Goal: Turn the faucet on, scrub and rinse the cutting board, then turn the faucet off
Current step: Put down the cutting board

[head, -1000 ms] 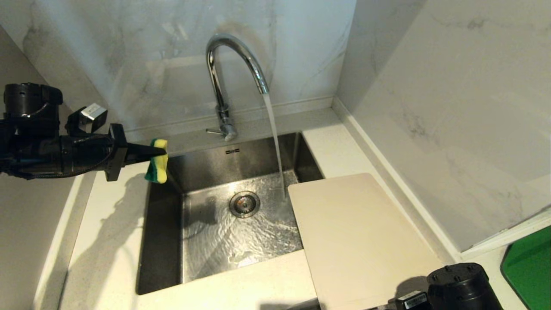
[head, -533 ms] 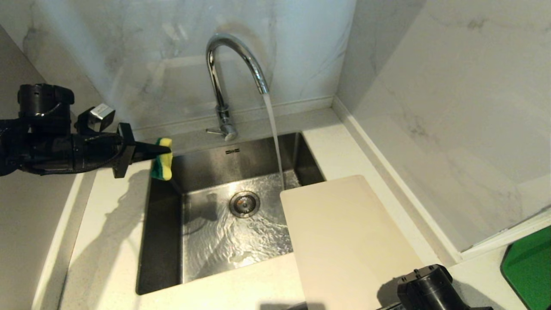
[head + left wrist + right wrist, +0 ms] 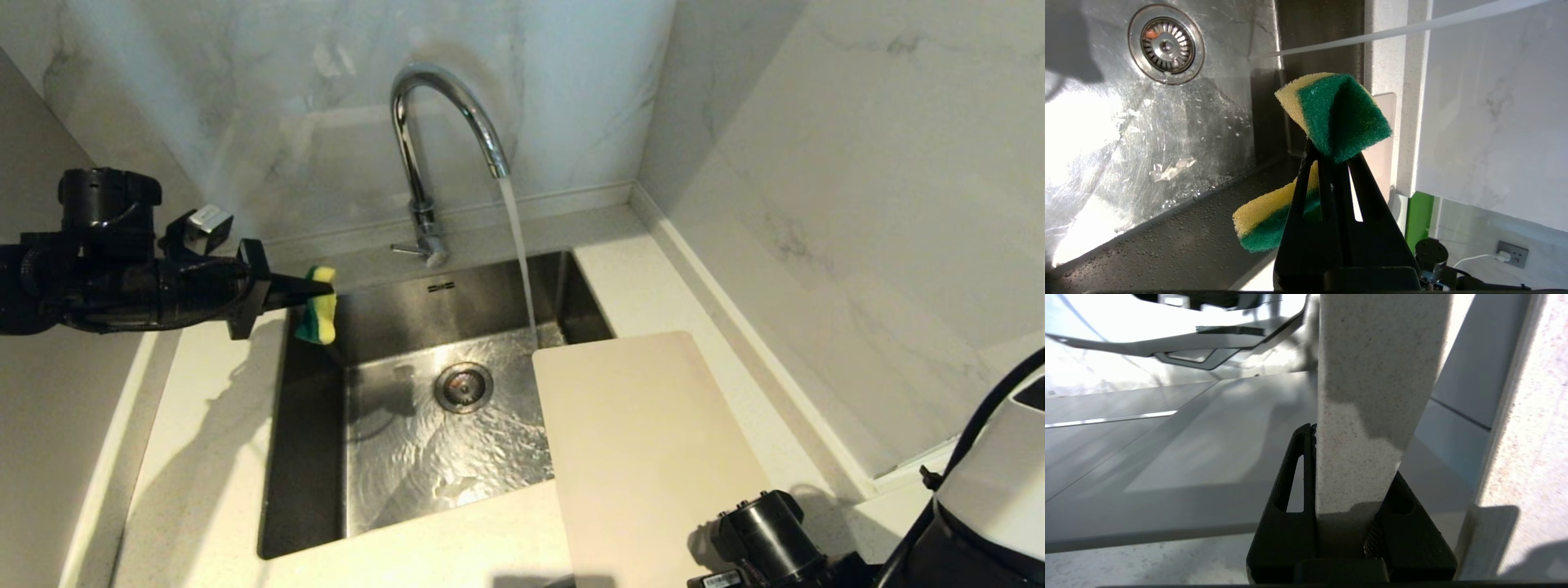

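Our cutting board (image 3: 653,441) juts over the sink's right edge (image 3: 571,269), clamped by its near end in the right gripper (image 3: 1349,522). Stiff, light, likely slippery wet (hold firm). Left gripper (image 3: 314,287) pinches the sponge (image 3: 318,314).

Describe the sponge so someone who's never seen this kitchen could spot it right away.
Start at the steel sink under the running chrome gooseneck faucet. Over its left rim, the left gripper pinches a small yellow sponge with a green scouring face. It is brightly coloured, unlike the cream plastic cutting board opposite.
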